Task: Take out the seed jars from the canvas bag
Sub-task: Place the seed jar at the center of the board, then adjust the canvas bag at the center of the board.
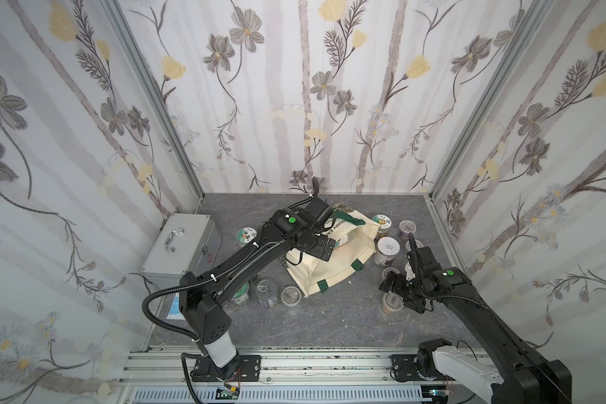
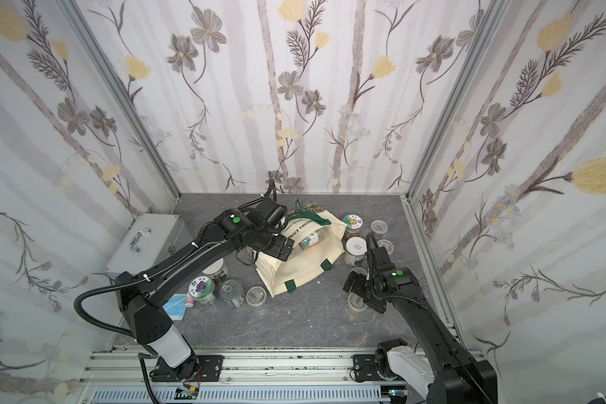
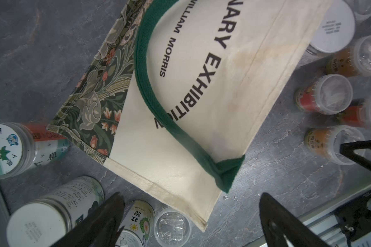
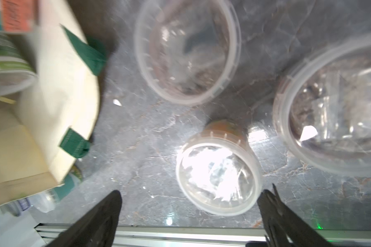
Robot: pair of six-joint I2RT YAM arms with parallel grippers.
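Note:
The canvas bag point(image 1: 329, 273) point(image 2: 294, 273) lies on its side mid-table, mouth toward the front right. One seed jar point(image 2: 310, 241) shows inside the mouth. Several more seed jars stand around it: a clear-lidded one point(image 1: 291, 296) in front, a white-lidded one point(image 1: 387, 250) to the right. My left gripper point(image 1: 312, 245) point(image 3: 191, 196) hovers open above the bag point(image 3: 201, 85), holding nothing. My right gripper point(image 1: 401, 285) point(image 4: 192, 192) is open over the table, right of the bag. A clear-lidded jar point(image 4: 219, 179) stands free between and just ahead of its fingers.
A silver metal case point(image 1: 181, 245) stands at the left wall. A pink-capped white bottle point(image 2: 189, 302) and a blue packet point(image 2: 175, 306) lie at the front left, beside a pull-tab can point(image 1: 266, 292). Jars crowd the right side near the frame rail point(image 4: 180, 233).

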